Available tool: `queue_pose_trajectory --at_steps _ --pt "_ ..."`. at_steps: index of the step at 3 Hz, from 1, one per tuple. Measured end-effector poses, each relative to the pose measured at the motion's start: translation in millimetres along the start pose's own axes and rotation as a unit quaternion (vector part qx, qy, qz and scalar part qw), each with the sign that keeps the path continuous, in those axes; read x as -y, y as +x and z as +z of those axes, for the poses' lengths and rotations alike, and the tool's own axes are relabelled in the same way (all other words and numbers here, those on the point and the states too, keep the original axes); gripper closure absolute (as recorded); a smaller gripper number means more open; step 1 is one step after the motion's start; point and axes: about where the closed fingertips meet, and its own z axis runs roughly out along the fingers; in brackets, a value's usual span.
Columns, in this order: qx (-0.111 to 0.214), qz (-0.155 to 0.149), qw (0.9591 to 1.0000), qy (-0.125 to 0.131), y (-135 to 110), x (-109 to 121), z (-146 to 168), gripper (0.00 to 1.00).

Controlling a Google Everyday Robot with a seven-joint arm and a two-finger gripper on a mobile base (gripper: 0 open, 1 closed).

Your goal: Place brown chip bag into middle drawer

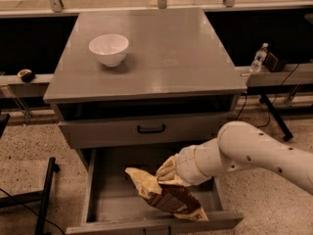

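Note:
The brown chip bag (168, 198), dark brown with pale yellow ends, hangs tilted inside the open middle drawer (110, 192). Its lower end is down by the drawer's front wall. My gripper (167, 173) reaches in from the right on a white arm and is shut on the bag's upper edge, low over the drawer's right half. The drawer's grey floor shows to the left of the bag.
A white bowl (109, 48) stands on the grey cabinet top (161, 58). A closed drawer front with a black handle (150, 129) is just above the open drawer. A water bottle (258, 58) stands on a ledge at right. A black stand leg (46, 195) is at left.

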Motion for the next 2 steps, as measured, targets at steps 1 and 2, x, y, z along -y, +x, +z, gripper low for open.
queue_pose_trajectory --at_steps 1,2 --pt "-0.011 0.001 0.9999 0.009 18.6 9.1 33.8 1.0" --pt "-0.011 0.021 0.9997 0.009 36.5 8.0 54.9 1.0"
